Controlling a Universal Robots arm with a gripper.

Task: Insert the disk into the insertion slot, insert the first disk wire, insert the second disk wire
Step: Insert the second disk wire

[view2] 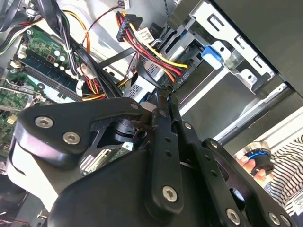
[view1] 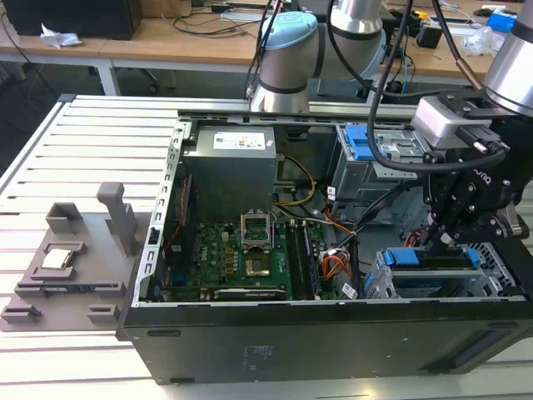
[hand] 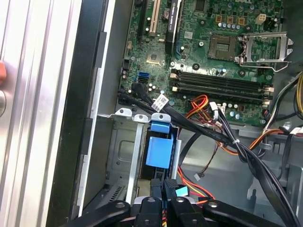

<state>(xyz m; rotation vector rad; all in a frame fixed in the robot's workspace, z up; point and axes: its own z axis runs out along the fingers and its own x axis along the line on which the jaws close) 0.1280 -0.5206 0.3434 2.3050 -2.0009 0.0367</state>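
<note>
The disk [view1: 410, 257], in its bright blue carrier, lies inside the insertion slot [view1: 379, 285], the perforated silver bay at the case's front corner on the exterior view's right. My gripper [view1: 440, 240] hangs straight down over the disk's wired end, fingers together. In the first wrist view the gripper [hand: 163, 185] sits just behind the blue carrier [hand: 158, 151] in the slot [hand: 120, 151]. In the second wrist view the gripper [view2: 160, 97] ends right beside a black connector [view2: 177, 75] with red, yellow and orange wires. I cannot tell whether anything is pinched.
The open computer case holds a green motherboard [view1: 246, 250], a power supply [view1: 233, 162] and a taller cage with a blue latch [view1: 358, 142]. Black cable bundles [hand: 222, 137] cross beside the slot. A grey fixture [view1: 67, 258] lies on the slatted table. A person's hand [view2: 248, 163] is outside the case.
</note>
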